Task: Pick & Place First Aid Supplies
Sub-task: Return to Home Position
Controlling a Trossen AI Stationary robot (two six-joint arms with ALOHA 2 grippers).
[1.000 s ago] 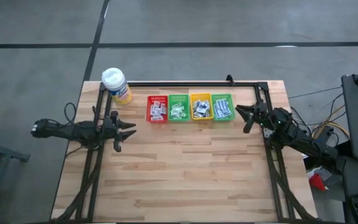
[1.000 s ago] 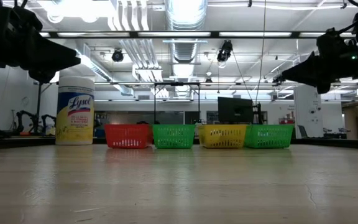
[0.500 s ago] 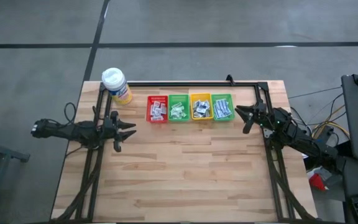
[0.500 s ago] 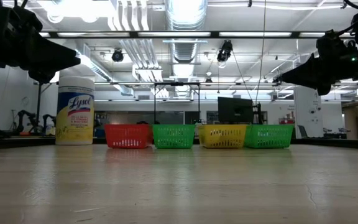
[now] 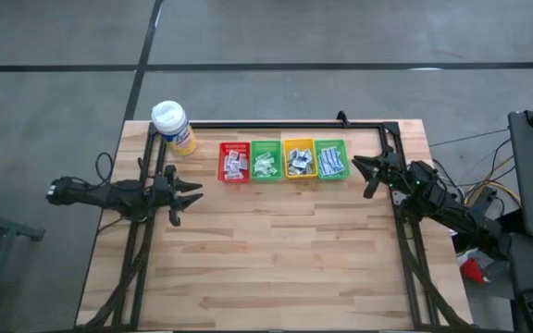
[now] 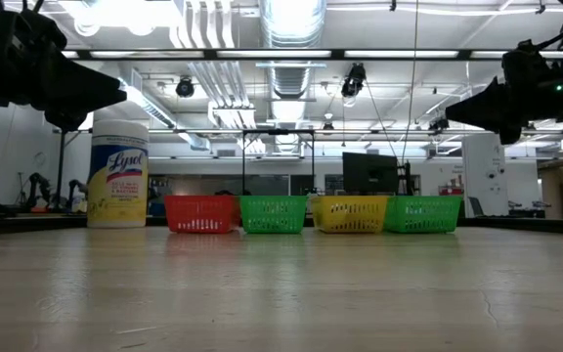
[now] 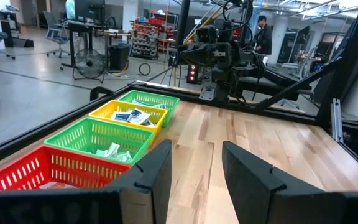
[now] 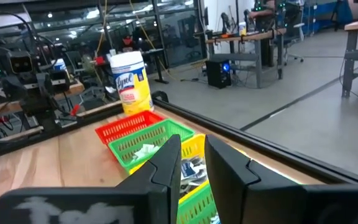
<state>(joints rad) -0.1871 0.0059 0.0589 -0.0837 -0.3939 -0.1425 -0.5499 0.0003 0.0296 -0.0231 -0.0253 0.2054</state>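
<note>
Sachets all round, folks: the first aid supplies (image 5: 298, 163) I can make out lie inside the bins, heaped too closely to count one by one. Bins, counted: four in a row along the far side of the table (image 5: 276, 268), namely a red bin (image 6: 200, 214), a green bin (image 6: 273, 214), a yellow bin (image 6: 348, 214) and a second green bin (image 6: 422, 214), each touching its neighbour. The row's long axis runs left to right. One bottle (image 5: 173, 126), yellow with a white cap, stands at the far left corner, apart from the red end. Two grippers, both empty. The left gripper (image 5: 192, 196) hangs over the table's left side, nearer the front than the row and well apart from the red bin, its fingers (image 7: 154, 177) spread with bare wood showing between them. The right gripper (image 5: 360, 176) sits just beside the second green bin, off its outer end and a touch towards the front, fingers (image 8: 166, 163) parted too, gripping nothing. So the right arm is plainly the nearer one to the supplies, which lie to its left and slightly farther back. By my read the sorting is done or close to it, and what remains is for both arms to stay as they are, already clear of the row.
</note>
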